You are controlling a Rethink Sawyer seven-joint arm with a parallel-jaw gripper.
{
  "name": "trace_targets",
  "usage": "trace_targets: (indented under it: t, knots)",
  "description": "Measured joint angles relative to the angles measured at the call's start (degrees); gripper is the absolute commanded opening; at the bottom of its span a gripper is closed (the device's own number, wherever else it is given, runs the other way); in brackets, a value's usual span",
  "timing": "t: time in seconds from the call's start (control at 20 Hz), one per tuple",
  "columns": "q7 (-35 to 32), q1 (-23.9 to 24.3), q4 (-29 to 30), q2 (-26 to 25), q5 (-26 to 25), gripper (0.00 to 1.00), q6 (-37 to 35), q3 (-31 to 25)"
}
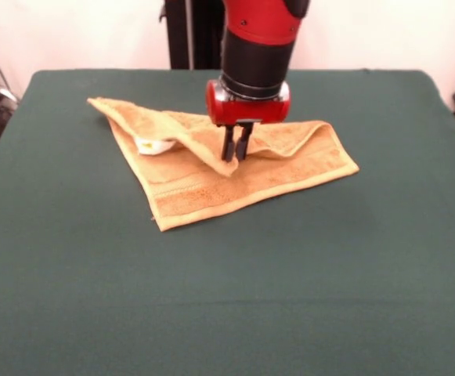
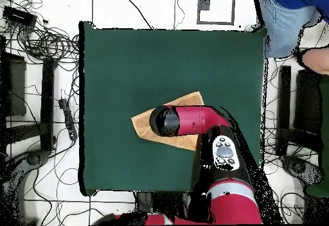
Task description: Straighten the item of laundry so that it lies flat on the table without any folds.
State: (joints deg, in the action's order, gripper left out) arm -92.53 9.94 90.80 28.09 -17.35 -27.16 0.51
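We see a soft, limp orange-tan terry towel [image 1: 211, 176] partly folded over on the green surface [image 1: 227, 298]. The hand [image 1: 236, 156], fingers pressed nearly together, pinches the loose corner of the folded-over flap.

Tangled black cables [image 2: 48, 40] sprawl over the white floor [image 2: 148, 8] beside the table. A person in blue jeans [image 2: 283, 24] stands by one corner. A dark stand [image 2: 47, 101] sits among the wires.
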Motion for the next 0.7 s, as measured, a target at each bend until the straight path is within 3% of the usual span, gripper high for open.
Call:
trace_targets:
  t: [0.7]
  knots:
    - [0.00, -1.69, 1.22, -0.31, 4.05, 0.00, -2.76, 4.23]
